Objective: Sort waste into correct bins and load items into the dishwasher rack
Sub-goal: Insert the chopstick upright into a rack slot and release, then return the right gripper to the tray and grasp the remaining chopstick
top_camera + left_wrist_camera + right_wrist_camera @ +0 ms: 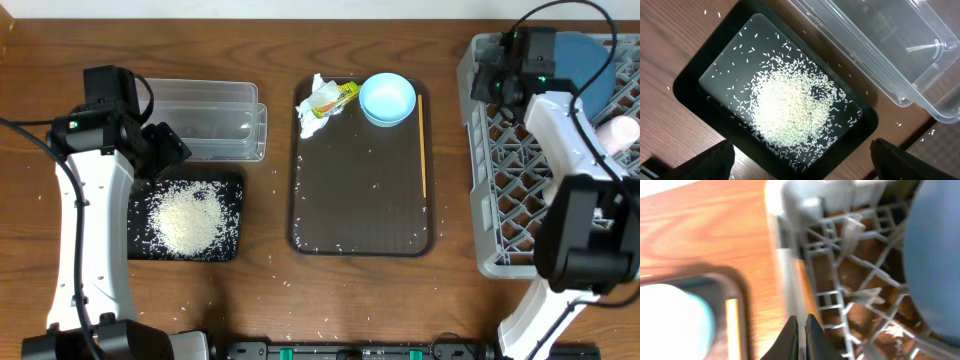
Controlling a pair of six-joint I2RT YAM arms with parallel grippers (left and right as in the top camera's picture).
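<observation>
- Left gripper [165, 148]: hovers over the 11 o'clock corner of the black tray [232, 185]; fingertips [715, 160] spread wide, grasps nothing.
- Rice [187, 218]: lies heaped at the centre of the black tray, at 8 o'clock in the overhead view; loose grains scattered around the heap and on the table [270, 290] towards 6 o'clock.
- Clear tub [205, 120]: sits just beside the black tray at its 12 o'clock side.
- Brown serving tray [360, 200]: occupies the table centre; carries the tissue [312, 110] and yellow wrapper [340, 97] at its 11 o'clock corner, the light-blue bowl [387, 98] at 12 to 1 o'clock, and the chopsticks [423, 145] along its 3 o'clock edge.
- Right gripper [487, 82]: hangs over the 10 o'clock rim of the dishwasher rack [500, 200]; fingers pressed almost together, clamps nothing.
- Dark-blue bowl [585, 60]: rests in the rack at 1 o'clock.
- Pink cup [620, 133]: lies in the rack at 3 o'clock, partly cut off by the frame edge.
</observation>
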